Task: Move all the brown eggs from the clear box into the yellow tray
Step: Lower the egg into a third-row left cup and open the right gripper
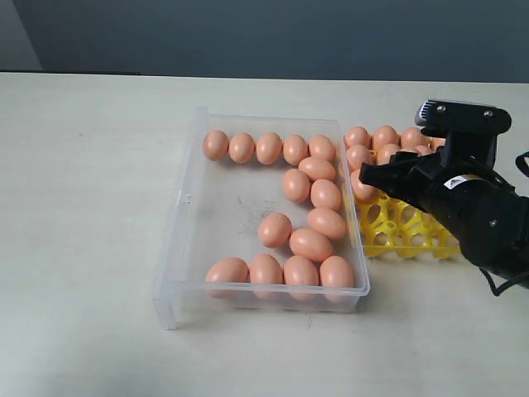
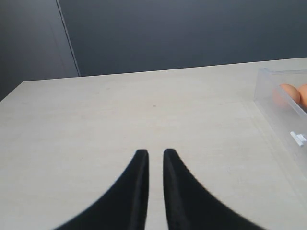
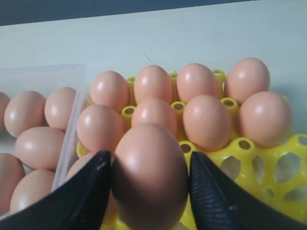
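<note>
My right gripper (image 3: pixel 148 158) is shut on a brown egg (image 3: pixel 149 175), held just above the yellow tray (image 3: pixel 268 182) at its side nearest the clear box (image 3: pixel 72 129). Several brown eggs (image 3: pixel 206 122) sit in the tray's far cups. In the exterior view the right gripper (image 1: pixel 372 178) hovers over the tray (image 1: pixel 405 236), whose near cups are bare. Several eggs (image 1: pixel 274 230) lie in the clear box (image 1: pixel 178 248), along its far, right and near sides. The left gripper (image 2: pixel 156 153) hangs over bare table, jaws nearly together, holding nothing, left of the box (image 2: pixel 283 110).
The pale table (image 1: pixel 91 207) spreads wide on the left of the box and in front of it. A dark wall stands behind the table. The right arm's black body (image 1: pixel 488 219) covers the tray's right part.
</note>
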You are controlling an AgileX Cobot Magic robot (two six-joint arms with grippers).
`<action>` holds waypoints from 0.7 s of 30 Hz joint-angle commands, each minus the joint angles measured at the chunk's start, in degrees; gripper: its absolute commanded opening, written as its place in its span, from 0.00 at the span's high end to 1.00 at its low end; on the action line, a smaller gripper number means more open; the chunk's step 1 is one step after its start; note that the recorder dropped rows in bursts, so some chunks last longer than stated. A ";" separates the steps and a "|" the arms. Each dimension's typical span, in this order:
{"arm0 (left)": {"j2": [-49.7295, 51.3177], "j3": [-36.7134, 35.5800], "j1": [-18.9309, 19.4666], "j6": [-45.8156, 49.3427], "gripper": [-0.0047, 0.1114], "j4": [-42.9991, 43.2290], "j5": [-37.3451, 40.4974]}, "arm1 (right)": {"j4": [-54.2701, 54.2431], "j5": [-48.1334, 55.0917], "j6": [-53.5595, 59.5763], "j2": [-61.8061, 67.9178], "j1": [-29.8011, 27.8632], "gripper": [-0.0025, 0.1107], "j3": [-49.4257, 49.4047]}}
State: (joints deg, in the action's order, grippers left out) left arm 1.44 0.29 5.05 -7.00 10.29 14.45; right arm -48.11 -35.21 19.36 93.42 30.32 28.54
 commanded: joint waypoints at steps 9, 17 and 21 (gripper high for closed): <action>0.05 -0.29 -0.03 -0.05 0.85 -0.13 -0.71 | 3.32 -1.40 -2.92 4.59 -0.32 0.98 4.23; 0.05 -0.29 -0.03 -0.05 0.85 -0.13 -0.71 | -1.22 -2.23 -0.16 5.11 -0.32 0.98 4.23; 0.05 -0.29 -0.03 -0.05 0.85 -0.13 -0.71 | -1.22 -2.45 0.23 5.11 -0.71 0.98 4.23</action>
State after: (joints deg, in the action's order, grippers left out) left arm 1.44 0.29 5.05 -7.00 10.29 14.45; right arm -49.07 -36.62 18.90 98.48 30.32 32.54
